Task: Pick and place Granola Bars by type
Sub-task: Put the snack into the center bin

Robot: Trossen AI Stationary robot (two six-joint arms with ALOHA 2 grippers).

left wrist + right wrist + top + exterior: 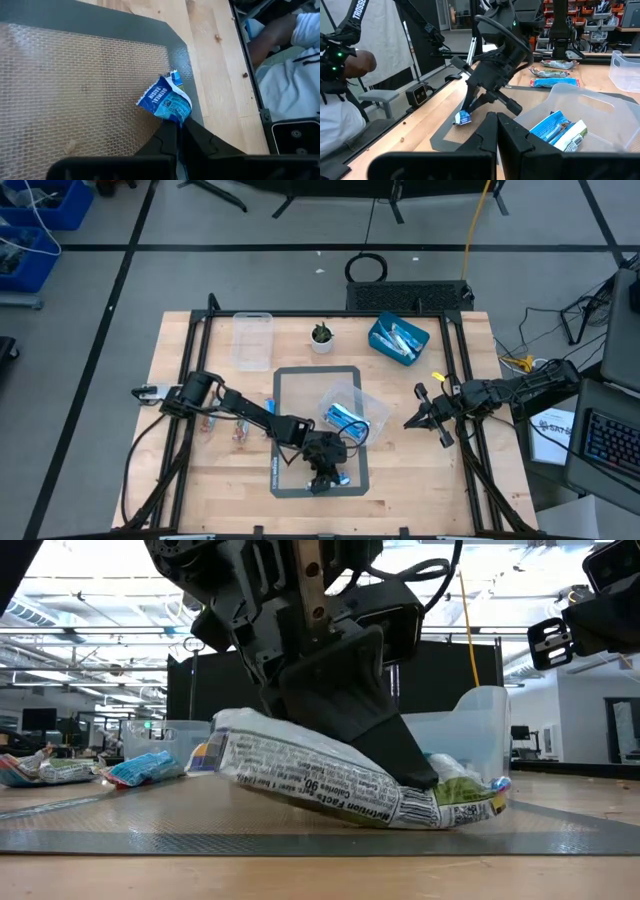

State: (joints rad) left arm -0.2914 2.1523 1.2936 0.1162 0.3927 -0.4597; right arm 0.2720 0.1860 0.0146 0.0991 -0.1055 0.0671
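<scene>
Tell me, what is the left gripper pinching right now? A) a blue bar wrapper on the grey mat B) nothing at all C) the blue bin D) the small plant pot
A: the left gripper is shut on the edge of a blue bar lying on the grey mat.

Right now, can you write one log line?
left gripper: fingers shut on blue granola bar | on mat | right gripper: shut, waiting aside
</scene>
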